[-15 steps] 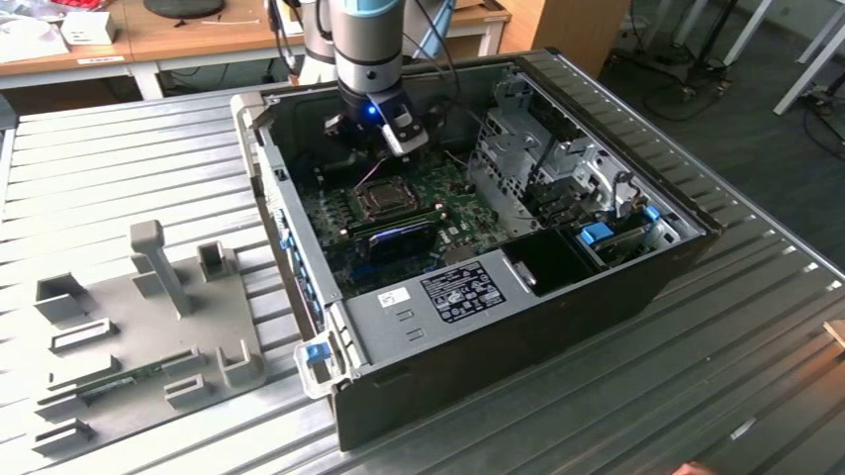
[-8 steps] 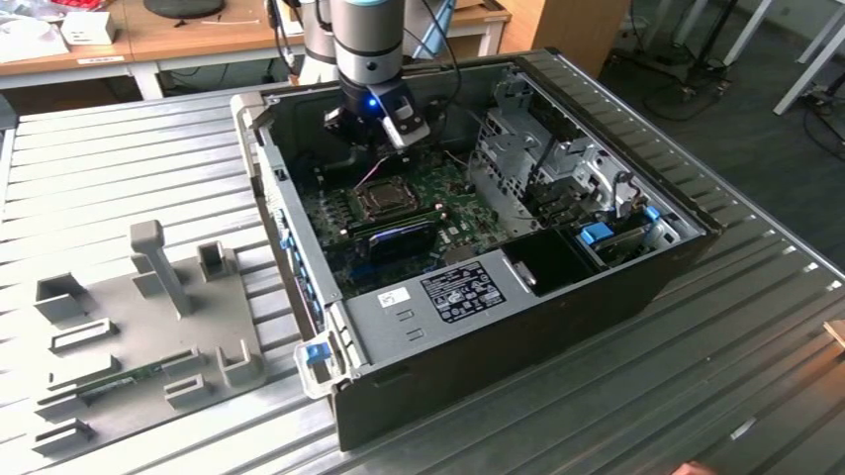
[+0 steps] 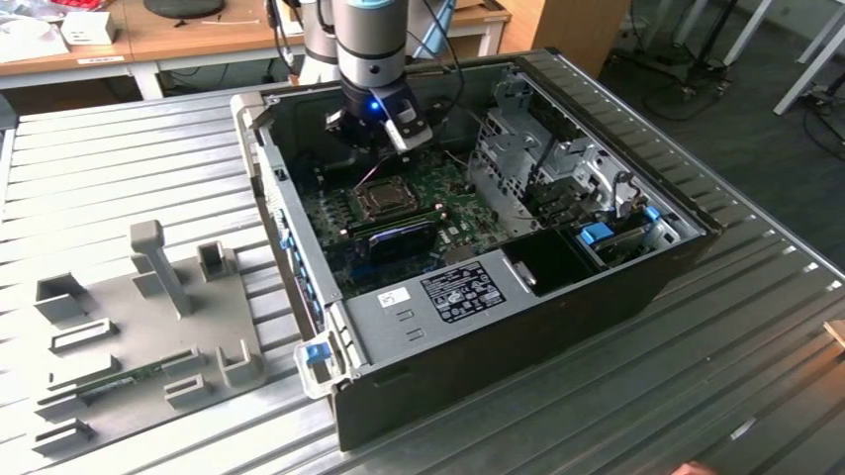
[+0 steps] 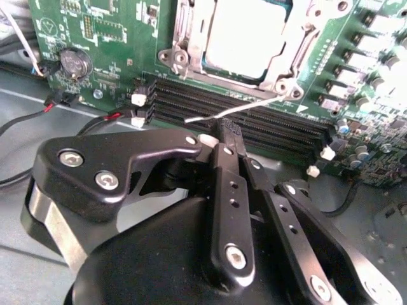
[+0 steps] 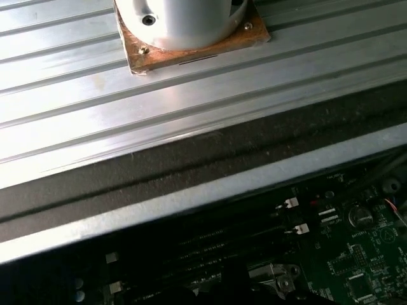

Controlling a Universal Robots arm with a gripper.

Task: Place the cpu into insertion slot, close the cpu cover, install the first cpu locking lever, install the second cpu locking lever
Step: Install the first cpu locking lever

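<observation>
In the exterior view, from its left: a grey moulded fixture plate (image 3: 145, 327), then an open black computer case (image 3: 528, 336), with the black two-finger gripper (image 3: 392, 146) just above the green circuit board (image 3: 442, 193). In the second wrist view the pale silvery cpu (image 4: 245, 35) sits in the insertion slot (image 3: 386, 201) under the silvery metal cpu cover (image 4: 287, 67). The thin silvery wire locking lever (image 4: 251, 106) crosses at the gripper's tips, whose fingers are drawn together; an actual pinch cannot be confirmed. The lever is judged springy, stiff and slippery: take hold near its free end
</observation>
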